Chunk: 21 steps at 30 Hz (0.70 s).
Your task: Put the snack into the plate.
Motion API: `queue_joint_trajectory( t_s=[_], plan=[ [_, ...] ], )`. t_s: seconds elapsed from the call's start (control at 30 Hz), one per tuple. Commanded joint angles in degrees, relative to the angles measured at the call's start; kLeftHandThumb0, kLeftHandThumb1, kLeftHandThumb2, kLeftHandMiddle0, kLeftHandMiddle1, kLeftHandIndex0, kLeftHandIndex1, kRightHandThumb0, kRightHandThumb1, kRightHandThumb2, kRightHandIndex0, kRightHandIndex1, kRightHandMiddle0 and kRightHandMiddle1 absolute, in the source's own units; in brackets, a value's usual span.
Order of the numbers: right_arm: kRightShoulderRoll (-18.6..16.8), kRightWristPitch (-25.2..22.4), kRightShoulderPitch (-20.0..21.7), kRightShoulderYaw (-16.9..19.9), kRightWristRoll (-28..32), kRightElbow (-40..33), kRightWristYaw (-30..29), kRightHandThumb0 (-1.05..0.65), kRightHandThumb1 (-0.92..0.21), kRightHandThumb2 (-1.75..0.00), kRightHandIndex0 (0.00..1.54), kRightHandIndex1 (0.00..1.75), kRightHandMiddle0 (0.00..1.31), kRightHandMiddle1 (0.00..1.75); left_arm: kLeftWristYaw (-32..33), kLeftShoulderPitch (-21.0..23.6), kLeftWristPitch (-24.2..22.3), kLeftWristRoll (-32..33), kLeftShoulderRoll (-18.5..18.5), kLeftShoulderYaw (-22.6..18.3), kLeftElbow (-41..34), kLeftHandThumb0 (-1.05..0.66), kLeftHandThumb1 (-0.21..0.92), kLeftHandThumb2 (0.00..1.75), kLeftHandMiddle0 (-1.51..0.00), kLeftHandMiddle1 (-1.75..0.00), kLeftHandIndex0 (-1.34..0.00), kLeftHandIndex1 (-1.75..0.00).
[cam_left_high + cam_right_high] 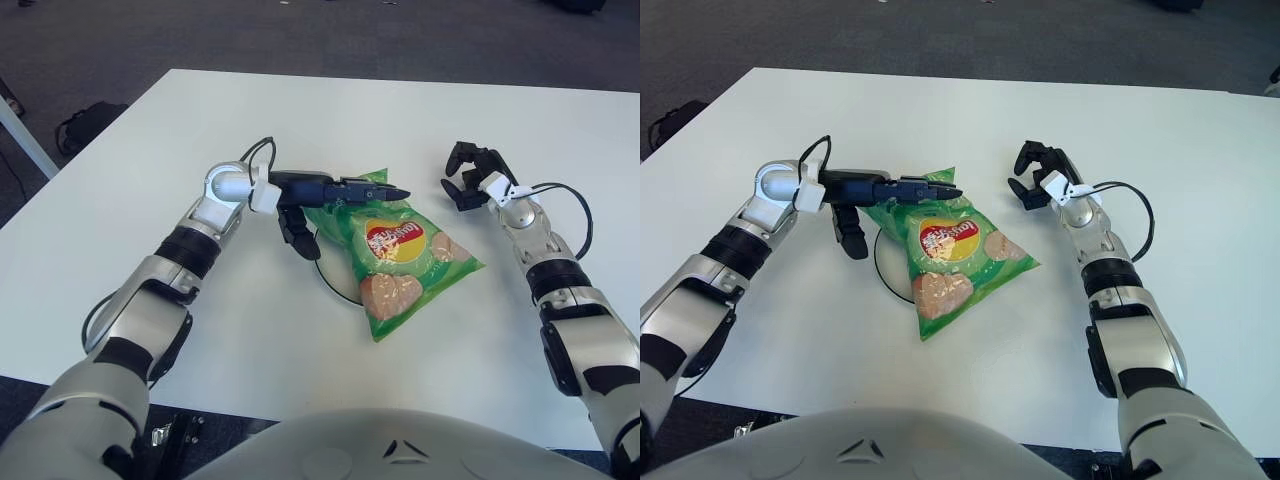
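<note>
White table (pixel 150 180), Lay's chip bag (pixel 398 252) on plate (pixel 338 282)

The left arm reaches in from the left side, bent at the elbow, with the wrist turned toward the middle. The left hand (pixel 335 195) has two fingers stretched out flat and one finger (pixel 297 232) hanging down (like a little hook). The right arm comes up from the right side. The right hand (pixel 475 174) is held up with its fingers curled loosely, holding nothing.
</note>
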<state>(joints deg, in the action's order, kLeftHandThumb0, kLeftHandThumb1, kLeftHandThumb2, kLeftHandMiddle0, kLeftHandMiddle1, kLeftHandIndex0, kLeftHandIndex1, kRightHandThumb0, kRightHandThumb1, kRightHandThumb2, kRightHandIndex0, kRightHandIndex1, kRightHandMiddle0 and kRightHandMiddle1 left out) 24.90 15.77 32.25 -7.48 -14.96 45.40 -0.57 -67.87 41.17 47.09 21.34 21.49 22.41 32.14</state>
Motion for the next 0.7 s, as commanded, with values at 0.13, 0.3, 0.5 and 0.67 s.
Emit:
queue_joint_trajectory(
  t_s=[0.13,0.3,0.5,0.67],
  plan=[
    [-1.9,-5.2,-4.9,-2.1,-1.7,4.1,1.9,-0.48,-0.33,-1.3,1.15,1.75,0.61,1.75,-2.6,-1.4,-9.3,8.2,-1.6,-8.7,-1.9,-1.05,0.92,0.4,0.0,0.0,0.0,0.0],
    [-2.1,-6.6,-4.7,-2.3,-1.9,3.9,1.8,-0.48,-0.32,-1.3,1.12,1.75,0.61,1.75,-3.2,-3.5,-17.5,11.4,0.1,-15.6,2.6,-1.04,0.92,0.33,0.0,0.0,0.0,0.0],
    [-2.0,-7.4,-4.6,-2.3,-1.8,4.0,1.9,-0.48,-0.32,-1.3,1.11,1.75,0.61,1.75,5.8,-5.7,-24.5,11.5,-4.5,-21.4,3.0,-1.01,0.91,0.29,0.0,0.0,0.0,0.0],
    [-2.0,-7.6,-4.5,-2.2,-1.5,4.1,2.2,-0.48,-0.32,-1.31,1.11,1.75,0.61,1.75,7.7,-6.7,-34.1,15.4,-6.1,-26.8,5.6,-0.99,0.88,0.27,0.0,0.0,0.0,0.0]
  ],
)
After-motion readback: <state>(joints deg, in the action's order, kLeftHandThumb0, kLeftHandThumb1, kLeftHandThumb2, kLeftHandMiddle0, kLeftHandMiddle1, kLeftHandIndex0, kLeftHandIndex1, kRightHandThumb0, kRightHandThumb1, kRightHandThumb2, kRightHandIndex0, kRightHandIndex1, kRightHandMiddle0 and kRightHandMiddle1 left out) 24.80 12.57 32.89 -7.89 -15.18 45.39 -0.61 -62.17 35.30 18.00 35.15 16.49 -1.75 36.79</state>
